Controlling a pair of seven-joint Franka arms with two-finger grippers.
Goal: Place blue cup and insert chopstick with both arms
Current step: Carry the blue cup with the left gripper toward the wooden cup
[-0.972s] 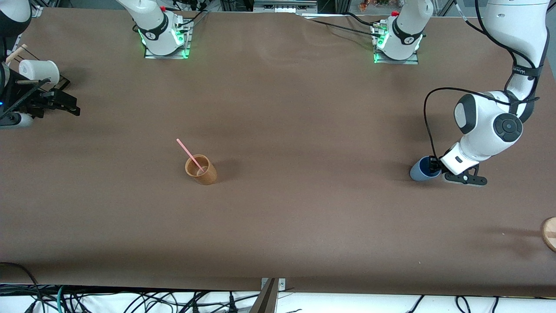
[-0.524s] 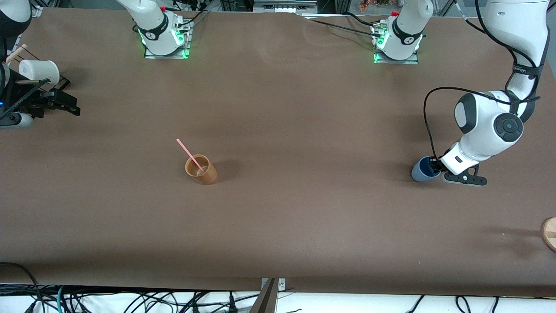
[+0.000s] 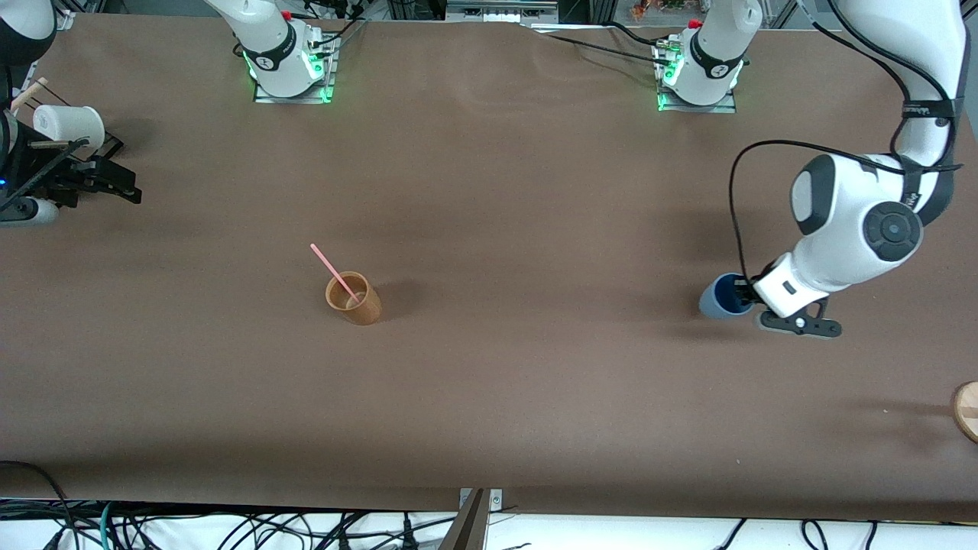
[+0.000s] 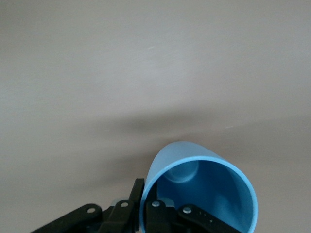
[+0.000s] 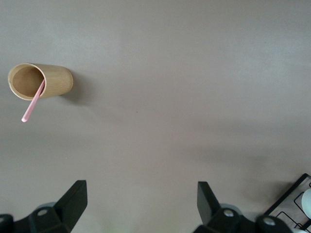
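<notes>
The light-blue cup (image 3: 717, 300) hangs upright, low over the table at the left arm's end. My left gripper (image 3: 741, 293) is shut on its rim, one finger inside and one outside, as the left wrist view shows on the blue cup (image 4: 194, 162) and the left gripper (image 4: 146, 194). The pink chopstick (image 3: 330, 269) leans in a tan cup (image 3: 355, 299) near the table's middle; the right wrist view shows the chopstick (image 5: 33, 102) too. My right gripper (image 3: 126, 187) waits open and empty at the right arm's end, its open state also plain in the right gripper (image 5: 141, 196) close-up.
A white cup (image 3: 69, 124) with a pale wooden stick (image 3: 29, 93) sits on a black stand beside the right gripper. A round wooden piece (image 3: 966, 410) shows at the table's edge at the left arm's end. Bare brown table (image 3: 535, 229) lies between the two cups.
The left gripper has shut on the blue cup's rim and carried it a short way toward the table's middle. The right arm, tan cup and chopstick have not moved.
</notes>
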